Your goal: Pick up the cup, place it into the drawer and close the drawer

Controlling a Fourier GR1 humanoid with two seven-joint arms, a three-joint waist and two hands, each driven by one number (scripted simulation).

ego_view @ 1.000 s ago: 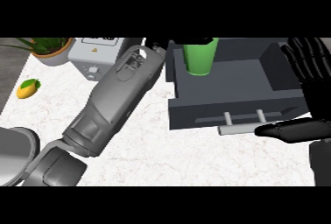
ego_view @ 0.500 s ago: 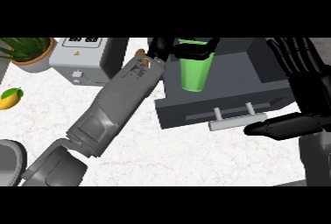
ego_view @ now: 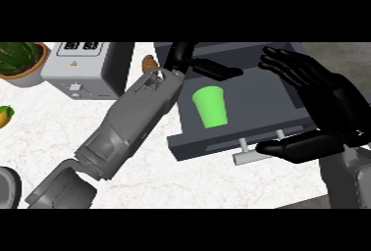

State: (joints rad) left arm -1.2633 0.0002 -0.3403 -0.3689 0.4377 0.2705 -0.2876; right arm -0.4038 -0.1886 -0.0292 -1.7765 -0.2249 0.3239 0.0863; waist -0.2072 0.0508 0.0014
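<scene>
One green cup (ego_view: 210,106) lies inside the one open drawer (ego_view: 217,144), tilted on its side against the dark drawer floor. My left hand (ego_view: 194,62) hangs just above and behind it, near the drawer's back edge — fingers spread and mostly straight, thumb out to the right, holding nothing and not touching the cup. My left forearm (ego_view: 130,128) runs down across the white marbled desk (ego_view: 51,137) toward the lower left.

My right hand (ego_view: 326,112) stands at the drawer's right side, open too, fingers fanned upward and the thumb reaching left along the drawer front, just beside the pale handle (ego_view: 255,151) — whether it touches the handle I cannot tell. The cup sits well to the left of this hand, between my two hands.

On the desk at the far left I count one potted plant (ego_view: 18,61), one grey box appliance (ego_view: 83,66) beside it, and one yellow-green fruit (ego_view: 4,115) at the edge.
</scene>
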